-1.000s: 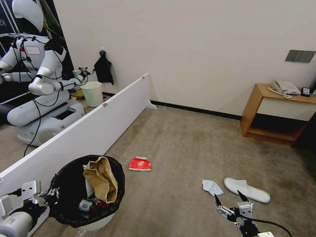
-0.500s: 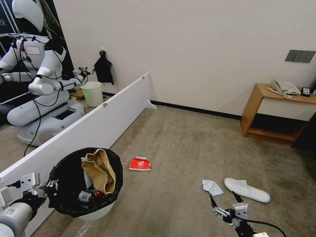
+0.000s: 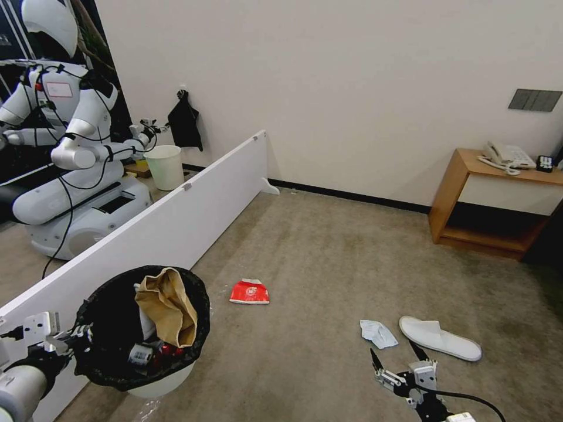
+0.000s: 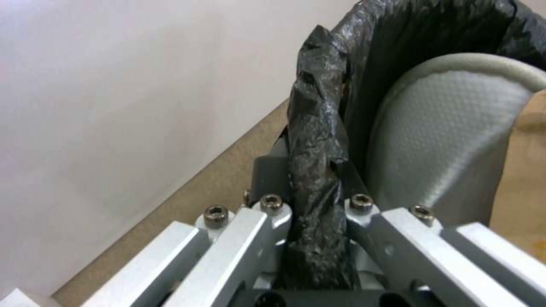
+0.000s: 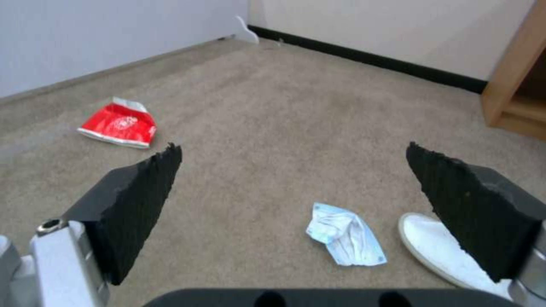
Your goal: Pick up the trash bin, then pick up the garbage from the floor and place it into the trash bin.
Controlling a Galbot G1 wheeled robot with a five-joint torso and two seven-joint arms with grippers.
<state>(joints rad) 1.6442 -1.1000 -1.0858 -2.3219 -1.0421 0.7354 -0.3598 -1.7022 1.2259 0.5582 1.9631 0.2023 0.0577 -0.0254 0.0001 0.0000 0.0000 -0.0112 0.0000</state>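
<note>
Carpet [image 3: 328, 252] everywhere, beige-brown and faintly stained, and the trash bin [image 3: 141, 328] is our landmark, held off the floor at the near left beside the long white partition board [image 3: 176, 228]. Left gripper [image 3: 73, 339] is on the bin's near-left rim, and the wrist view settles it: fingers squeezed tight on the black bag liner [image 4: 318, 170] where it folds over the edge, plastic bunched between the metal links. Inside the bin, a crumpled brown paper bag [image 3: 167, 305] sticks up above the rim, a white slipper [image 4: 449, 140] stands against the liner, and something red [image 3: 167, 350] sits low down beside a small dark-capped bottle [image 3: 139, 354].

Out on the floor, to the right of the bin and a little farther away, lies the red-white packet [image 3: 250, 292], flat on the carpet. Well to the bin's right, the pale-blue face mask is crumpled on the floor, and just beyond it, beside it but not touching, the second white slipper [image 3: 441, 338] lies sole-down.

Right gripper [image 3: 397, 363] hangs low, far right of the bin, just this side of the mask, its black serrated fingers [image 5: 136, 200] spread wide with nothing between them; through the gap you see mask [image 5: 344, 234] and slipper toe [image 5: 438, 243], with the packet [image 5: 119, 125] off past one finger.

Farthest from the bin, a wooden side table [image 3: 487, 199] against the wall carries a telephone [image 3: 505, 156].
</note>
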